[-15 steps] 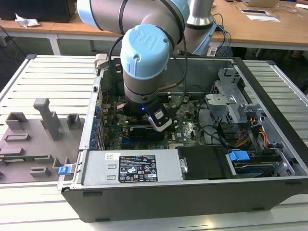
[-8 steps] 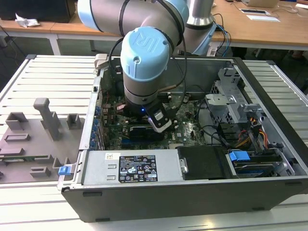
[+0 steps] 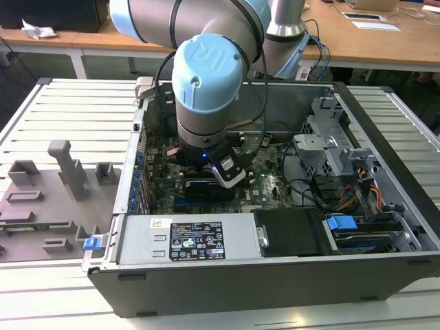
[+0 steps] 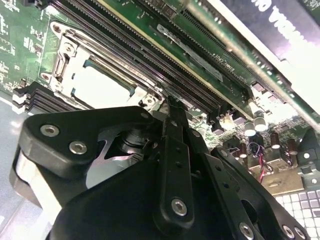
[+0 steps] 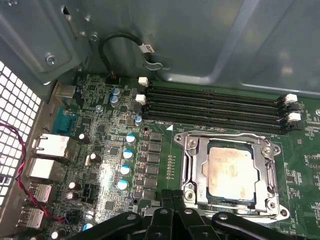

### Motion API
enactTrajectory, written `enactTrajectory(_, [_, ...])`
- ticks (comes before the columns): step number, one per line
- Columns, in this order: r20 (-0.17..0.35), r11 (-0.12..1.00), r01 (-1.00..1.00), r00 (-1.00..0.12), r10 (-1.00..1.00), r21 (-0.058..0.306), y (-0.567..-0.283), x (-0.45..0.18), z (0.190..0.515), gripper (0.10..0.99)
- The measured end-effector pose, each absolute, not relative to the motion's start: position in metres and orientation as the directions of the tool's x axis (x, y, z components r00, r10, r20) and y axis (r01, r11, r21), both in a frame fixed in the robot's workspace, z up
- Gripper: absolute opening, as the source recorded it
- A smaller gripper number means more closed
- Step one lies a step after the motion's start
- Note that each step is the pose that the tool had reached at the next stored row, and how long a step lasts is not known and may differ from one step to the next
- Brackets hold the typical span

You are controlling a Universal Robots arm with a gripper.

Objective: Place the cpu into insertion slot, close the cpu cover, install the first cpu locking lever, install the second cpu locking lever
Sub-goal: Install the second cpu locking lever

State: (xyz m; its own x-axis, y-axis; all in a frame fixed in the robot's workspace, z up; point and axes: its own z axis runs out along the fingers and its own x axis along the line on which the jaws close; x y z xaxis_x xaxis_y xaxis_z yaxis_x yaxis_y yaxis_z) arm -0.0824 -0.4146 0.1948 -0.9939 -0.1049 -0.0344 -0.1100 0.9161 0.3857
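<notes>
The cpu [image 5: 229, 170] lies flat in the insertion slot [image 5: 187, 197] on the green board, its dull silvery top showing through the window of the cpu cover [image 5: 265, 172]. The cover lies down over it. Thin metal levers run along the frame's edges; whether they are hooked I cannot tell. My gripper [image 5: 175, 196] hovers just beside the socket's edge, fingers together with nothing between them. In the second wrist view the gripper [image 4: 172, 102] points at the board near the cpu [image 4: 100, 85] and the cover [image 4: 65, 65]. The arm's wrist [image 3: 203, 130] reaches down into the open computer case.
Long black memory slots [image 5: 215, 107] run beside the socket. Blue-topped capacitors [image 5: 125, 170], a looped black cable [image 5: 120, 40] and red-black wires [image 5: 20, 165] are close by. The power supply [image 3: 185, 240] and drive cage [image 3: 337, 151] crowd the case. A grey fixture tray [image 3: 48, 199] lies at the exterior view's left.
</notes>
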Motion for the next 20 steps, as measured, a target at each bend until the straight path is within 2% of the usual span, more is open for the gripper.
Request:
enactTrajectory(9, [-0.035, 0.916, -0.110, -0.994, -0.105, 0.386, -0.415, -0.083, 0.219, 0.106])
enactTrajectory(20, [-0.035, 0.916, -0.109, -0.994, -0.104, 0.386, -0.415, -0.083, 0.231, 0.106])
